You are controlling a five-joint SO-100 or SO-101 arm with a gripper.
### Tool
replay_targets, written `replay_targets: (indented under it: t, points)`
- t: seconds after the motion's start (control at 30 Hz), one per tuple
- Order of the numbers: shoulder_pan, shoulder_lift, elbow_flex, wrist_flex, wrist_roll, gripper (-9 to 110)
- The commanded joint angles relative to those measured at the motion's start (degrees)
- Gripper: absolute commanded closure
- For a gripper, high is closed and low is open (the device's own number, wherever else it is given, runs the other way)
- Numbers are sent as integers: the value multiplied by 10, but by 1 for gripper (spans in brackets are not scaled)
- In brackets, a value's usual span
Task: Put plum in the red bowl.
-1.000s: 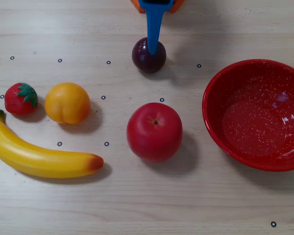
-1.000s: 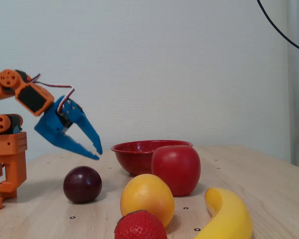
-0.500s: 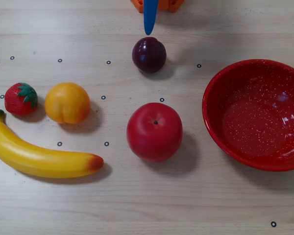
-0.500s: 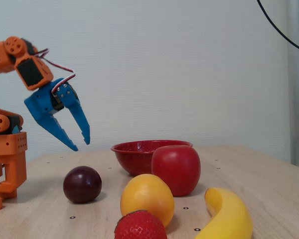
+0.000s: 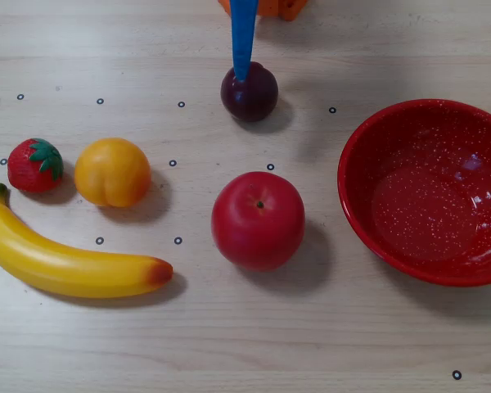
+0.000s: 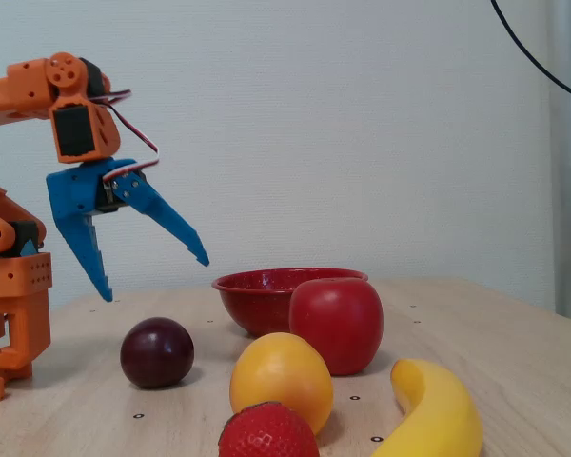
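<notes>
The plum (image 5: 250, 94) is a small dark purple-maroon fruit that lies on the wooden table at the top middle of the overhead view. It also shows at the left of the fixed view (image 6: 157, 352). The red bowl (image 5: 353, 176) with white speckles stands empty at the right, and in the fixed view (image 6: 252, 297) it sits behind the apple. My blue gripper (image 6: 155, 278) hangs open above the plum and does not touch it. In the overhead view one blue finger (image 5: 243, 41) reaches down over the plum's top edge.
A red apple (image 5: 258, 219) lies below the plum and left of the bowl in the overhead view. An orange fruit (image 5: 112, 172), a strawberry (image 5: 34, 165) and a banana (image 5: 65, 266) lie at the left. The orange arm base (image 6: 9, 305) stands at the left of the fixed view.
</notes>
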Motion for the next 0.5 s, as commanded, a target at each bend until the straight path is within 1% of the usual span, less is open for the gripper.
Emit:
replay_targets:
  t: [0.0,0.13,0.33,0.47]
  points:
    - [-4,-26,-55,-3,4,57]
    - [-4,-81,-47,-25,-5,56]
    - [4,-119,-25,-93,10,55]
    - [7,-145,-19,-112,21,53]
